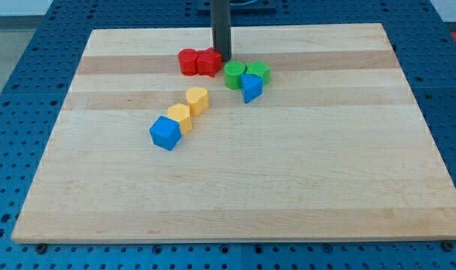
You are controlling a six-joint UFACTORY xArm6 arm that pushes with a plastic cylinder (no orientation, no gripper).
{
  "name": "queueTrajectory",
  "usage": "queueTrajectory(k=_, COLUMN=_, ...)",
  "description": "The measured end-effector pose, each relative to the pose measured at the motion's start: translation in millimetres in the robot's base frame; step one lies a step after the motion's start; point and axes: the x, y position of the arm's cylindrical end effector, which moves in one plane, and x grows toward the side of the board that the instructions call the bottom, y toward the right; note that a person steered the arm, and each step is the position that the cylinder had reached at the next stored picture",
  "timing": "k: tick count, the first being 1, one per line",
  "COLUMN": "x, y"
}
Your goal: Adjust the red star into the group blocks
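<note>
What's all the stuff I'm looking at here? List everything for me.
Red blocks: two, red, touching side by side near the view's top centre; the right one is the star.
Green blocks: two, green, just right of the red pair.
Blue triangular block: one, blue, below the green pair, touching them.
Yellow blocks: two, yellow, in a diagonal line left of centre.
Blue cube: one, blue, at that line's lower left end.
Wooden board: one, light wood, on a blue perforated table.
My tip: one dark rod, at the red pair's right edge.
</note>
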Motion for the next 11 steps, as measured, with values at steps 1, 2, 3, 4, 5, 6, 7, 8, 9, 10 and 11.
queueTrajectory(k=1, x=-2, y=-9)
queueTrajectory(k=2, x=-15, y=-9)
queueTrajectory(k=3, x=-21, y=-16)
queueTrajectory(k=4, x=-19, y=-40)
queueTrajectory(k=5, x=-10, y=-44)
queueTrajectory(k=6, x=10, y=-40)
queueTrajectory(k=7, x=30, y=-40)
queueTrajectory(k=8, x=49, y=-40)
queueTrajectory(k=9, x=62, y=-40)
queueTrajectory(k=10, x=69, y=-42)
queueTrajectory(k=11, x=70, y=-49)
